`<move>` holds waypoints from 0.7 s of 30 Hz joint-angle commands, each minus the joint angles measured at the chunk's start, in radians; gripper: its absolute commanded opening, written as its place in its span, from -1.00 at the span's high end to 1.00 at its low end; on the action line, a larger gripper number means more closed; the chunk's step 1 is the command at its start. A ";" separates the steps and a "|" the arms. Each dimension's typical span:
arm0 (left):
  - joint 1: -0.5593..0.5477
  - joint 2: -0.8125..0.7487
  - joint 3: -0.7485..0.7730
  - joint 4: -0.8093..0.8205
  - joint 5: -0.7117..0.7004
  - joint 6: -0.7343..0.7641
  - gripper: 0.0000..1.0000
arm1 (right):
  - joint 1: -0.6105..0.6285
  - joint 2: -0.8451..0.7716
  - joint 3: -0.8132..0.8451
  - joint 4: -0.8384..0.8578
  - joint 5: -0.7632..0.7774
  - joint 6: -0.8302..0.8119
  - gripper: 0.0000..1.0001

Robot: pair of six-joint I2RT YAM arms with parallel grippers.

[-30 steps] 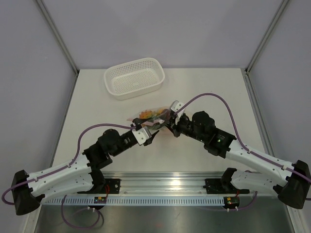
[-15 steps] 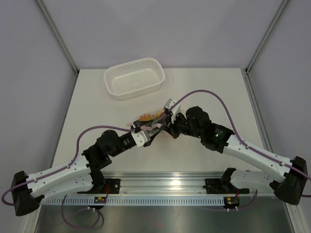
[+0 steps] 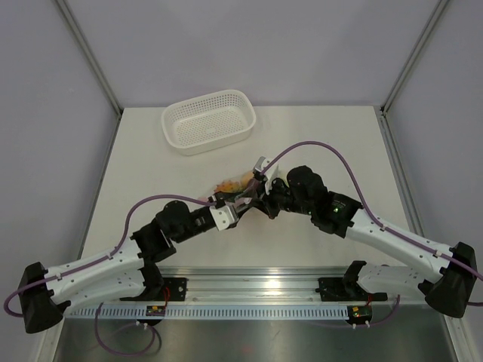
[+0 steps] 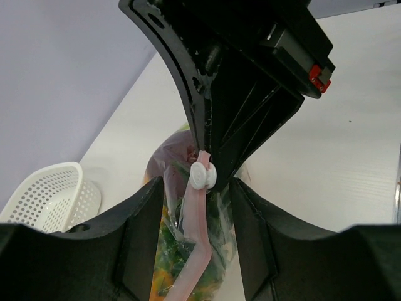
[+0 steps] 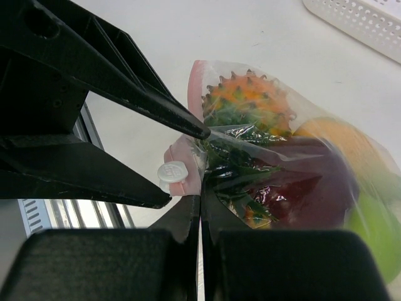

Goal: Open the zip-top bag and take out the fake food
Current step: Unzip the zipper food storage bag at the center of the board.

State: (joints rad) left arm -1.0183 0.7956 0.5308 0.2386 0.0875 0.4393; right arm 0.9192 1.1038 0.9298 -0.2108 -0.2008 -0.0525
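The zip-top bag (image 5: 276,157) is clear and crinkly, and is held up over the table's middle (image 3: 235,183). My right gripper (image 5: 200,199) is shut on its edge beside the pink zip strip (image 4: 197,226). A white slider (image 4: 202,175) sits on that strip, between the two fingers of my left gripper (image 4: 195,185). Those fingers stand apart, one on each side of the strip. The fake food stays inside the bag: a spiky orange pineapple (image 5: 247,100), a dark red piece (image 5: 301,188), a green apple (image 5: 369,232) and an orange (image 5: 338,141).
A white perforated basket (image 3: 209,121) stands at the back of the table, left of centre, and its rim (image 4: 44,194) shows in the left wrist view. Both arms meet over the table's middle. Grey walls close the left, right and back sides.
My left gripper has stayed at the bag's zip end and its jaws have narrowed around the strip. The right gripper shifted a little toward the front with the bag's edge, then slowed.
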 commanded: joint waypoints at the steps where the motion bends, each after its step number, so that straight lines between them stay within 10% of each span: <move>1: 0.000 0.013 0.049 0.024 0.043 0.013 0.04 | 0.006 0.001 0.055 0.022 -0.028 0.014 1.00; 21: 0.000 0.024 0.080 -0.024 0.072 0.013 0.49 | 0.004 0.011 0.061 0.017 -0.089 0.006 1.00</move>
State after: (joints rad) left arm -1.0183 0.8196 0.5571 0.2012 0.1329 0.4522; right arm 0.9192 1.1313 0.9424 -0.2165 -0.2466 -0.0452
